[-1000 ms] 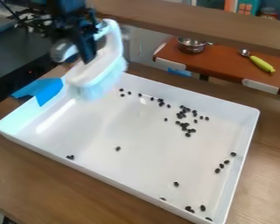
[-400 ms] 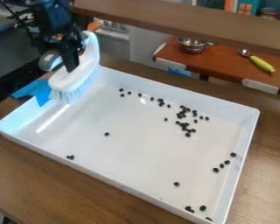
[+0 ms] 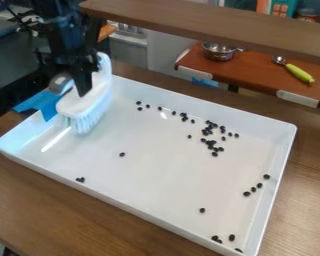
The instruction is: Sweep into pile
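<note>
The black gripper (image 3: pixel 82 82) hangs over the tray's upper-left corner, shut on the handle of a white brush (image 3: pixel 89 102). The brush's pale bristles point down at the floor of the white tray (image 3: pixel 156 175), near its left wall; whether they touch it I cannot tell. Dark beans (image 3: pixel 209 132) lie in a loose cluster towards the upper right of the tray. A few are strung out along the back wall, others lie by the right wall and in the near right corner. One single bean (image 3: pixel 122 154) is left of the middle, and a pair (image 3: pixel 80 179) rests by the front-left wall.
Blue tape (image 3: pixel 39 106) is at the tray's left corner. A wooden shelf (image 3: pixel 216 22) runs across the top. Behind the tray, a red-brown board (image 3: pixel 256 72) holds a metal pot (image 3: pixel 219 51) and a yellow-green-handled utensil (image 3: pixel 299 73).
The gripper and brush have moved left, then down towards the tray floor. The lone bean near the middle shifted up and left between the earlier frames.
</note>
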You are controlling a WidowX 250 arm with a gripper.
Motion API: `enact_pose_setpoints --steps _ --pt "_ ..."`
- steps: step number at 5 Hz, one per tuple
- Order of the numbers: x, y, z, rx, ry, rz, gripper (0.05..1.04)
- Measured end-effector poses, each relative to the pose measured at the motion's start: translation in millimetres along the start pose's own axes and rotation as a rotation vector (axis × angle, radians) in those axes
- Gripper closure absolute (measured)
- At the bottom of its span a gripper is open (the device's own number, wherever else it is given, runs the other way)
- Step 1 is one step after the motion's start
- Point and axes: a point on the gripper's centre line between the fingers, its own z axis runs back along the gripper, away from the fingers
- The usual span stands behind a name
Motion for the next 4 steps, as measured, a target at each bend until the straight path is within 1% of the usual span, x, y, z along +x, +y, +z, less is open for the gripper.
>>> enact_pose_setpoints --steps 2,3,4 --pt "8 -9 -11 0.029 0.008 0.013 0.592" --pt "13 -20 -15 0.034 0.005 0.006 0.592" --pt "15 -26 -19 0.026 0.013 0.017 0.592"
